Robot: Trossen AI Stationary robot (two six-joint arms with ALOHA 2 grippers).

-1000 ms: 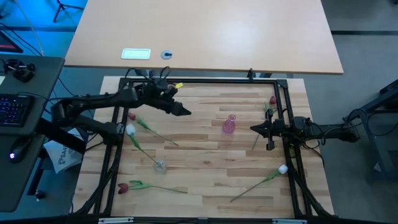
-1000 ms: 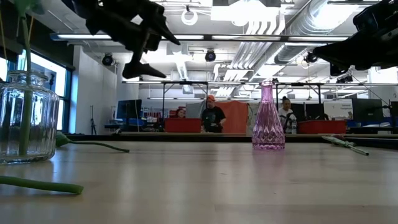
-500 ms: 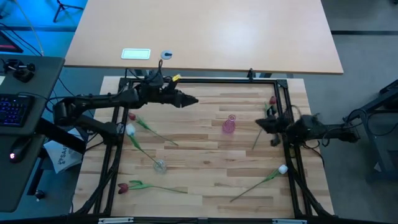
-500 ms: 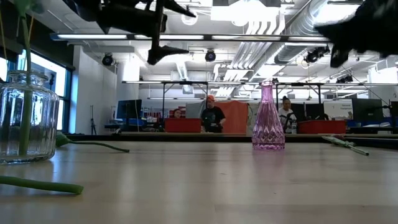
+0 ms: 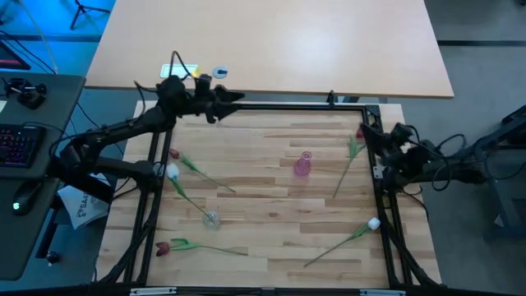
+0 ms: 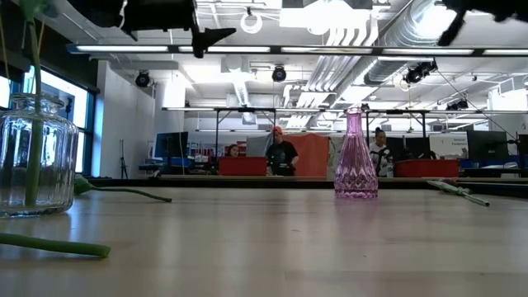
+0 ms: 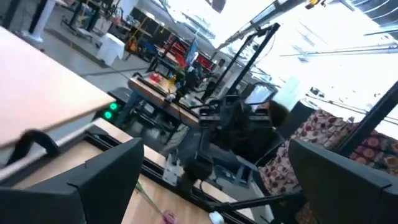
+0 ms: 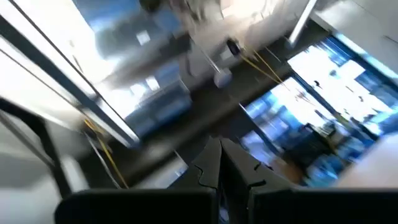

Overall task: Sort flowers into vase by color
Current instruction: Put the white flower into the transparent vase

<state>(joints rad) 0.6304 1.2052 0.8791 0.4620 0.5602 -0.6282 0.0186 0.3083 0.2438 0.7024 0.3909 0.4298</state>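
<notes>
Two grippers, both up off the table [image 5: 271,210] and clear of every flower.

Left gripper [image 5: 233,97]: hung over the back-left corner of the black frame [image 5: 288,107], fingers spread wide. Held nothing, touched nothing.

Left side of the wood, nearer the back: red tulip [image 5: 174,154] lying flat, just beside white tulip [image 5: 172,172]. Ran its stem slantwise to the clear jar [image 5: 211,219]; could not tell from above whether set inside. Well in front of those, near the front-left corner: second red tulip [image 5: 162,247], flat, stem pointing right.

Middle: pink vase [image 5: 303,165], upright, alone, with nothing in it or in the way.

Right of it: third red tulip [image 5: 360,133], lying against the frame's right rail, stem trailing toward the front. Farther front: second white tulip [image 5: 374,223], flat, stem slanting left.

Right gripper [image 8: 221,152]: drawn back outside the right rail, fingers pressed together, empty, pointed upward.
</notes>
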